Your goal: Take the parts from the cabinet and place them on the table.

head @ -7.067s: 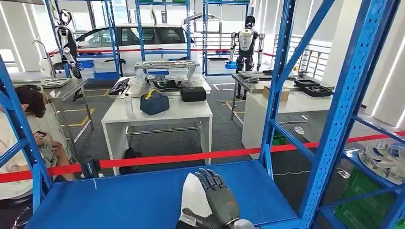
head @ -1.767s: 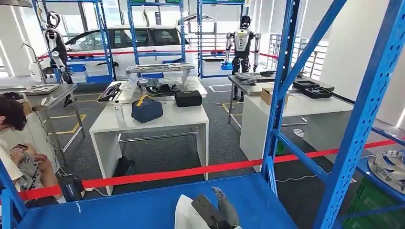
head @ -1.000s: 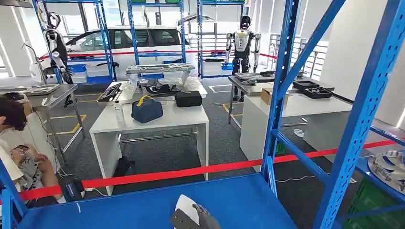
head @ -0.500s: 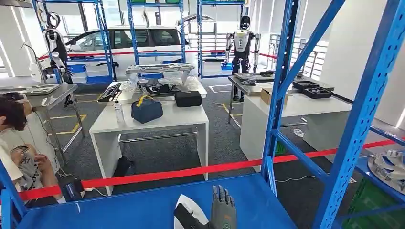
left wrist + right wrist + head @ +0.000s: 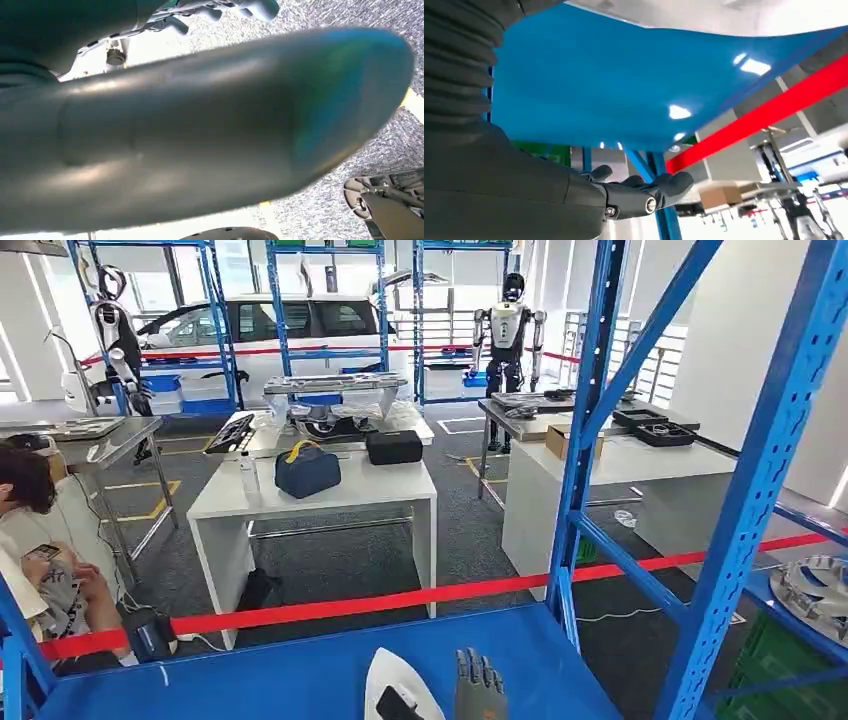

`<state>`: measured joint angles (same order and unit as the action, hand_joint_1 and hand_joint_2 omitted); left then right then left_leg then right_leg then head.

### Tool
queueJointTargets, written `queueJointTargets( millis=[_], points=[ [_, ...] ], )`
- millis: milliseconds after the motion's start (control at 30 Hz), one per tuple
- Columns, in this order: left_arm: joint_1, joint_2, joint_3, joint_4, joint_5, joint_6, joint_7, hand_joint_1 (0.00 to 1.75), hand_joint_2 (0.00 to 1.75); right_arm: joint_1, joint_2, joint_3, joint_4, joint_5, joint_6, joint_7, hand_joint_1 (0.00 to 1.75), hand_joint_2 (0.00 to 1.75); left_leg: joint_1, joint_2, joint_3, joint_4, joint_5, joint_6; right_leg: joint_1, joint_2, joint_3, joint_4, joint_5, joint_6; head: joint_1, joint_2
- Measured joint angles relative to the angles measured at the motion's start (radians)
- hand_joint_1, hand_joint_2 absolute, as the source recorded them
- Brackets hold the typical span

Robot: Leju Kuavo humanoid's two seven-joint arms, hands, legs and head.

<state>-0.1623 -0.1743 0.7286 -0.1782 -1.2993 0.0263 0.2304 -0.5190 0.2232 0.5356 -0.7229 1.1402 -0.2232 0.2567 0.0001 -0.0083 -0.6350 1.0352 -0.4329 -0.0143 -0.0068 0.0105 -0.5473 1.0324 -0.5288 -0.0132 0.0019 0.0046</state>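
**Right hand beside the white part on the blue shelf — grasp not yet made**

At the bottom edge of the head view the right hand [image 5: 478, 692] rises with its dark fingers [image 5: 470, 668] pointing up and slightly apart, just beside a white, rounded part [image 5: 392, 680] that lies on the blue shelf [image 5: 270, 675] of the cabinet. A dark piece of the hand — seemingly the thumb — sits against the near face of the part, but whether it presses or merely overlaps cannot be told. In the right wrist view the fingers [image 5: 659, 187] stretch out fairly straight with nothing between them, so I judge the hand open and empty. The left hand [image 5: 210, 130] is a blurred grey mass in its own wrist view, with floor behind it; the state of its fingers cannot be told.

The step in hand looks like securing the part before lifting it off the shelf. To do it well, the fingers should wrap around the far side of the part while the thumb closes on the near side, so the grip spans the body rather than a thin edge. The part looks smooth and curved, so it may slide on the slick shelf if pushed sideways; closing both sides together would avoid that. Once held, a short straight lift clear of the shelf, away from the blue upright [image 5: 585, 430], should come before any turn toward the worktop.
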Motion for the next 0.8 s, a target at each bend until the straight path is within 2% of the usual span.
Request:
queueJointTargets(
  millis=[367,633,800],
  points=[
    [0.001,0.000,0.011,0.000,0.001,0.008,0.000,0.00,0.00,0.015,-0.003,-0.050,0.032,-0.073,0.002,-0.044,0.00,1.75,0.000,0.000,0.000,0.000,0.000,0.000,0.000,0.000,0.000,0.000,0.000,0.000,0.000,0.000],
    [0.002,0.000,0.018,0.000,0.005,0.013,0.002,0.00,0.00,0.015,-0.003,-0.083,0.068,-0.130,-0.003,-0.045,0.00,1.75,0.000,0.000,0.000,0.000,0.000,0.000,0.000,0.000,0.000,0.000,0.000,0.000,0.000,0.000],
    [0.002,0.000,0.020,0.000,-0.002,0.010,0.001,0.00,0.00,0.014,-0.003,-0.124,0.098,-0.204,-0.017,-0.084,0.00,1.75,0.000,0.000,0.000,0.000,0.000,0.000,0.000,0.000,0.000,0.000,0.000,0.000,0.000,0.000]
  ],
)
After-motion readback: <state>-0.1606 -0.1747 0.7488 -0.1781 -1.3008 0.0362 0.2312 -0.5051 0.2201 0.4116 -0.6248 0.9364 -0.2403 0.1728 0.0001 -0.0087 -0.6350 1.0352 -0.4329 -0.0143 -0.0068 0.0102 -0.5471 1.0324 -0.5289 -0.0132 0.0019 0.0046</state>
